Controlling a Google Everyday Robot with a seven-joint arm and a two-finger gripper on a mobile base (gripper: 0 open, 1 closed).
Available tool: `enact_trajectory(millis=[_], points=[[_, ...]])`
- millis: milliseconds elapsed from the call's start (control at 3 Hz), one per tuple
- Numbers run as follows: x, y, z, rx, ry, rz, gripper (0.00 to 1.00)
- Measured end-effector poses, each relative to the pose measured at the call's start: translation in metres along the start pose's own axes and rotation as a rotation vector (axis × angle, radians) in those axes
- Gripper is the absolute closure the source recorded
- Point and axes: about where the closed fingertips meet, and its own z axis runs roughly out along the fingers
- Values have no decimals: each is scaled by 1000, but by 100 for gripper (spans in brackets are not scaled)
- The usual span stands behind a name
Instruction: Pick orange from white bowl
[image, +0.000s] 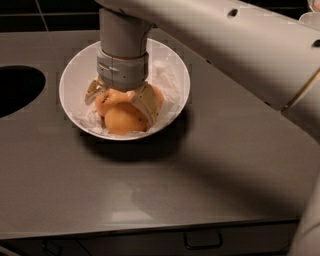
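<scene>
Item: gripper (119, 106), lowered from above into the white bowl (75, 75), which sits on a grey countertop (210, 175) beside a dark round opening (15, 90) at the counter's left edge. The white arm (225, 45) crosses the upper right.

Claw state: fingers (146, 102) spread apart, one at the left of the fruit pile and one at its right. No firm clamp is visible, and whether the pads touch the skin cannot be told.

Contents of bowl: three oranges on crumpled white paper (167, 75).
- The orange (124, 120), nearest the front rim, with a dark dimple on its right side. The right finger stands just beside it.
- Second orange (107, 101), behind and to the left, directly under the wrist and between the fingers.
- Third orange (158, 95), at the right, mostly hidden behind the right finger.

Step in hand (judged): closing on one fruit before the lift.

Handling notes (judged):
- The fruits are packed touching, so the fingers should bracket a single orange across its widest part, not wedge between two.
- Round, smooth skin is likely to roll or squirt out if caught above the middle, so seat low, then close slowly and squarely.
- Lift straight up, clear of the rim, so the neighbours and the paper are not dragged along.
- The shallow bowl may slide under a sideways push, so keep the force vertical.
</scene>
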Motion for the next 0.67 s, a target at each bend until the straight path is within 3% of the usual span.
enact_trajectory(millis=[667], points=[[4, -1, 5, -23, -12, 6, 13]])
